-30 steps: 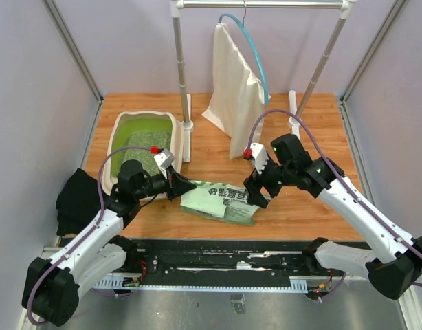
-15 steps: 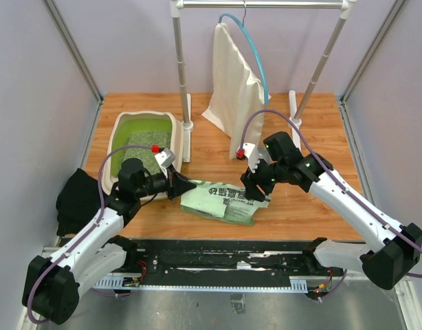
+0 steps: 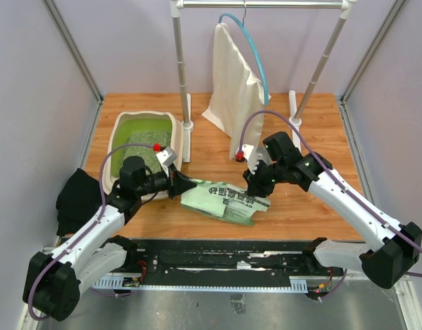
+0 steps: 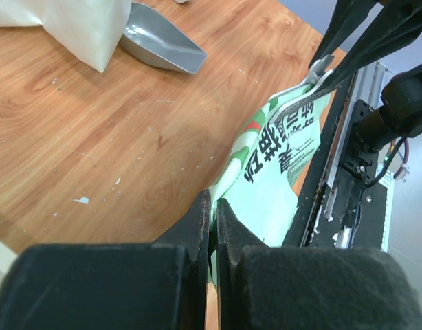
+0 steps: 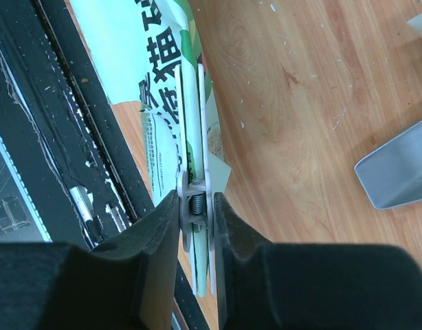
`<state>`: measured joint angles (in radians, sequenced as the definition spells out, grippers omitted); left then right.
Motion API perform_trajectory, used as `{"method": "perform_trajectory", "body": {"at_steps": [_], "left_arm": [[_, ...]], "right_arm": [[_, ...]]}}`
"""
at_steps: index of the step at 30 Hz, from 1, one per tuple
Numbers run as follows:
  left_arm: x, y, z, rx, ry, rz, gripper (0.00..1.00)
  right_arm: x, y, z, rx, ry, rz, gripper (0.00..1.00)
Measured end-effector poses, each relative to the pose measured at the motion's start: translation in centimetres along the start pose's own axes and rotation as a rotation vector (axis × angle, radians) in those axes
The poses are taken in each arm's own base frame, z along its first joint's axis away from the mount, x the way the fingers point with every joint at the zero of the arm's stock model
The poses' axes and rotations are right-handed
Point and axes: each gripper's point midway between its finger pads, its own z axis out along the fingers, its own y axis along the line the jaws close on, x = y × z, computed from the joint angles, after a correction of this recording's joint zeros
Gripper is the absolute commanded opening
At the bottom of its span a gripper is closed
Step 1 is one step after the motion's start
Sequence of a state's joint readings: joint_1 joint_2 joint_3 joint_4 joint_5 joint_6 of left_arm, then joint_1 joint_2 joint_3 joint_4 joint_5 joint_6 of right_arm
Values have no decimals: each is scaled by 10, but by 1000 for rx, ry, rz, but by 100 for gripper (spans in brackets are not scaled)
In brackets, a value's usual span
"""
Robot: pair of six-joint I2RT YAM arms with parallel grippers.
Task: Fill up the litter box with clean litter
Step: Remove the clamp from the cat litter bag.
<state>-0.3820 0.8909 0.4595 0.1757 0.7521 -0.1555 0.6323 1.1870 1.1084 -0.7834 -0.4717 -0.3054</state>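
The beige litter box (image 3: 118, 137) with its green interior sits at the back left and holds some speckled clean litter (image 3: 148, 150). A flat green printed bag (image 3: 221, 199) lies between my arms. My left gripper (image 3: 190, 184) is shut on the bag's left corner, where black fingers pinch the green film (image 4: 212, 206). A white spring clip (image 5: 197, 199) seals the bag's right end. My right gripper (image 5: 197, 203) is shut on that clip, a pad pressing each side. The same clip (image 4: 300, 93) shows at the bag's far end in the left wrist view.
A grey metal scoop (image 4: 159, 45) lies on the wood beyond the bag, also seen as scoop (image 5: 396, 168). A cream cloth bag (image 3: 235, 103) hangs from a rack (image 3: 180, 69) at the back. Black cloth (image 3: 77, 199) lies at the left edge. A black rail (image 3: 218, 258) runs along the front.
My right gripper has hardly moved at the bag's right end and its jaws have closed from wide open onto the clip. The left gripper has kept its grip and place.
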Motion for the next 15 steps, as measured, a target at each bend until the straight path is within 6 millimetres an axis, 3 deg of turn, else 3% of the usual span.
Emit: {"method": "perform_trajectory", "body": {"at_steps": [7, 12, 15], "left_arm": [[-2, 2, 1, -9, 7, 12, 1], [0, 6, 0, -30, 15, 11, 1], [1, 8, 0, -39, 16, 12, 0]], "right_arm": [[-2, -5, -11, 54, 1, 3, 1], [-9, -12, -48, 212, -91, 11, 1], [-2, -24, -73, 363, -156, 70, 1]]}}
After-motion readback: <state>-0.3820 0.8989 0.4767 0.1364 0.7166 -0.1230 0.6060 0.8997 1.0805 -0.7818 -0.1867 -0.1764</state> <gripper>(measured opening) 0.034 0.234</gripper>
